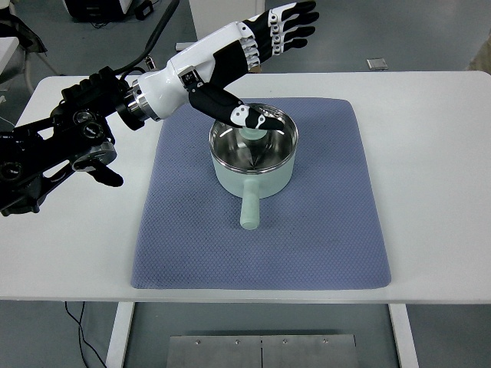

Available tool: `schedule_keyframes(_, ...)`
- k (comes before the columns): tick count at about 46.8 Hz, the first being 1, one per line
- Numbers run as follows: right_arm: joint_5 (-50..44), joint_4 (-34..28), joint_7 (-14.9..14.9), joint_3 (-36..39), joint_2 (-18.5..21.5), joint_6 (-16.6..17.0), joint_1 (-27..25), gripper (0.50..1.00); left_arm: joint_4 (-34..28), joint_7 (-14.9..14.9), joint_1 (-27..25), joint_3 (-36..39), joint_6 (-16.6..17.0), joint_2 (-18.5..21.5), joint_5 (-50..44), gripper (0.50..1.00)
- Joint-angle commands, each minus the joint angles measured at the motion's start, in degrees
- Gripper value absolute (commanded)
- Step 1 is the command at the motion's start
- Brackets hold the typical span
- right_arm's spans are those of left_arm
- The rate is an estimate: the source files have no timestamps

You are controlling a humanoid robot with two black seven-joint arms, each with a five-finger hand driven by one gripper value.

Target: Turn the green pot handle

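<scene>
A pale green pot with a shiny steel inside stands on the blue-grey mat. Its green handle points toward the table's near edge. My left hand reaches in from the left and hovers above the pot's far rim. The fingers are spread wide and the thumb hangs over the pot's opening. It holds nothing. The right arm does not show.
The mat covers the middle of the white table. My left arm's black links lie over the table's left side. A small dark object sits on the floor beyond the far edge.
</scene>
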Motion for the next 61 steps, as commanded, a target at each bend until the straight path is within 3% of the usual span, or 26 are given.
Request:
schedule_keyframes(1, 0.0, 0.0, 0.0, 0.0, 0.0, 0.0, 0.0, 1.0, -0.3, 0.0, -0.3, 0.0, -0.9, 0.0, 2.0, 1.0)
schedule_keyframes(33, 0.0, 0.0, 0.0, 0.0, 0.0, 0.0, 0.0, 1.0, -2.2, 0.0, -4.4, 2.9, -5.7, 0.9, 13.3, 1.0)
schedule_keyframes(61, 0.0, 0.0, 0.0, 0.0, 0.0, 0.0, 0.0, 1.0, -2.1, 0.0, -6.1, 7.3, -5.8, -1.3, 24.9, 1.0)
